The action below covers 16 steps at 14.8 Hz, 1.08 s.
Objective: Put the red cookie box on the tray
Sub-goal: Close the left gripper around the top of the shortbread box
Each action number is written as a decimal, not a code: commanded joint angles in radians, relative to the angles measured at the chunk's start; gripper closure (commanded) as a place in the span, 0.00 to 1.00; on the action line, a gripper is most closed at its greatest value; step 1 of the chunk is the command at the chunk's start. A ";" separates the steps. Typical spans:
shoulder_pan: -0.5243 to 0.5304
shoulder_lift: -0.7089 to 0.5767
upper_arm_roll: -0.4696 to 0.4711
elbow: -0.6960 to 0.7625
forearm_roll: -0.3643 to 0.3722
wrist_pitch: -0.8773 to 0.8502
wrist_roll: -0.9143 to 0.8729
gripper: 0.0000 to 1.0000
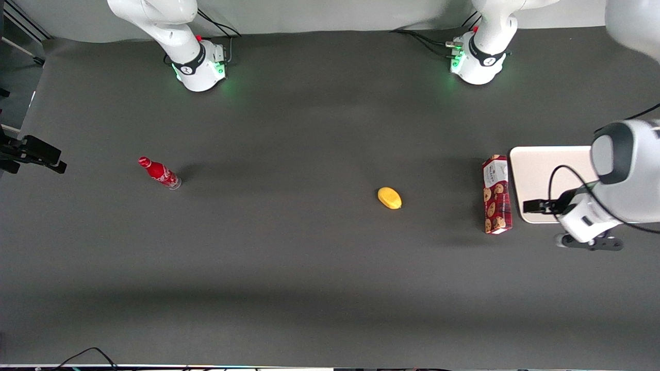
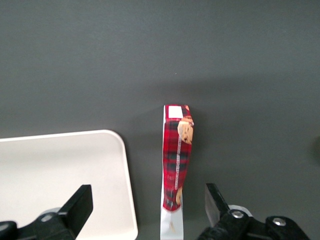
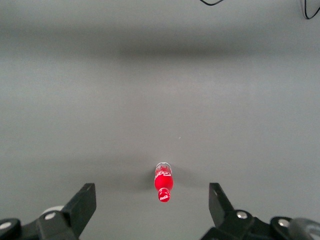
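Note:
The red cookie box (image 1: 496,195) lies on the dark table close beside the tray (image 1: 546,170), apart from its rim, on the side toward the parked arm. Its white label end points away from the front camera. In the left wrist view the red cookie box (image 2: 177,155) shows as a narrow tartan strip next to the tray (image 2: 60,165). My left gripper (image 1: 528,206) hangs above the tray's edge nearest the box. This gripper (image 2: 147,205) is open wide and holds nothing. The box lies below the gap, and one finger (image 2: 80,205) is over the tray.
A yellow lemon-like fruit (image 1: 389,198) sits on the table toward the parked arm from the box. A small red bottle (image 1: 160,172) lies toward the parked arm's end of the table, and the right wrist view also shows the bottle (image 3: 163,182).

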 commanded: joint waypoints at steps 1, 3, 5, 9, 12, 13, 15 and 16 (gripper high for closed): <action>-0.014 0.000 -0.013 -0.173 0.011 0.189 0.017 0.00; -0.014 0.005 -0.022 -0.268 0.014 0.295 0.021 0.00; -0.016 0.005 -0.031 -0.348 0.033 0.355 0.021 0.00; -0.014 -0.001 -0.036 -0.462 0.094 0.460 0.021 0.78; -0.009 -0.009 -0.036 -0.460 0.089 0.436 0.002 1.00; -0.009 -0.012 -0.036 -0.460 0.085 0.429 0.001 1.00; -0.008 -0.015 -0.034 -0.454 0.082 0.422 0.001 1.00; -0.008 -0.021 -0.033 -0.450 0.082 0.413 0.001 1.00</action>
